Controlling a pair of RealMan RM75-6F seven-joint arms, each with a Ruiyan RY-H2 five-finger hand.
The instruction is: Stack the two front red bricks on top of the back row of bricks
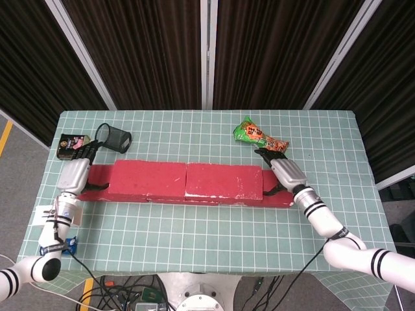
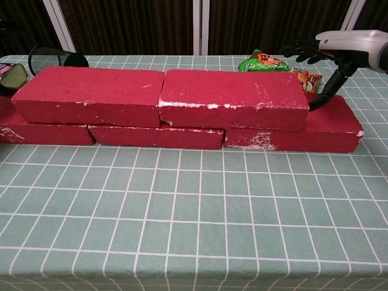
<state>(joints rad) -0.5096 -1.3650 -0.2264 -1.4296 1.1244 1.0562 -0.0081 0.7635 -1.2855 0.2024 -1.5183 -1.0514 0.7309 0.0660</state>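
Two red bricks lie end to end on top of the back row: the left top brick and the right top brick. The bottom row shows beneath them, with its ends sticking out at the left and right. My right hand hovers over the row's right end, fingers spread, with its thumb against the right top brick's end face. At the row's left end my left hand lies with fingers apart and holds nothing.
A black mesh cup lies on its side at the back left beside a small tin. Just behind my right hand lies a green snack bag. The checked cloth spreads in front of the bricks.
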